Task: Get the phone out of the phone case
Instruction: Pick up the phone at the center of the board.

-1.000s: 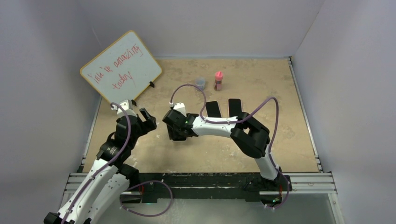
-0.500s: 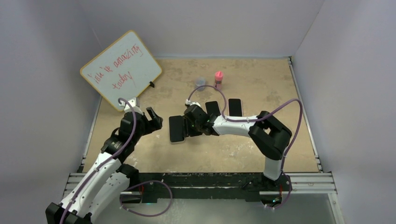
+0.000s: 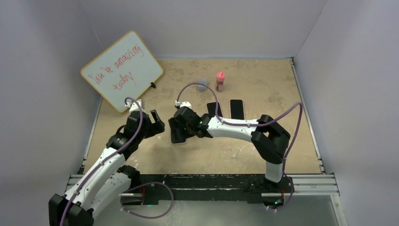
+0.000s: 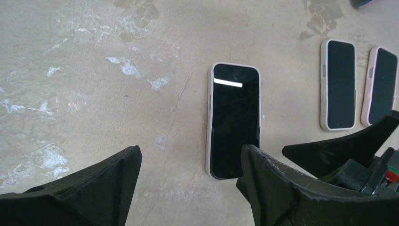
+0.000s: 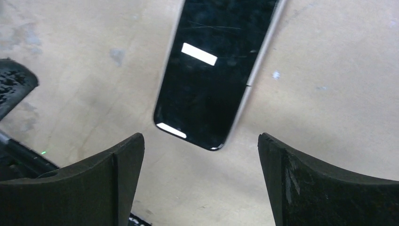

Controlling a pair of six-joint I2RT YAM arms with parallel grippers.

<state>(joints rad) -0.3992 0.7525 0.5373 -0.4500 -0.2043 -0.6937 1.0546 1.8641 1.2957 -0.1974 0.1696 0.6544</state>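
Right gripper (image 5: 200,137) slid left over the phone (image 5: 214,70), spread like left gripper (image 4: 190,149); wrist views reveal the case (image 4: 208,122).

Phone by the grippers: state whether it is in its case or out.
In, apparently: the phone has a pale case around its dark screen.

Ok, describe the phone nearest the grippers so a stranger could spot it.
From the whiteboard at the back left, come forward to the open right gripper. The phone lies beneath it, screen up and alone; the other two phones lie side by side farther right.
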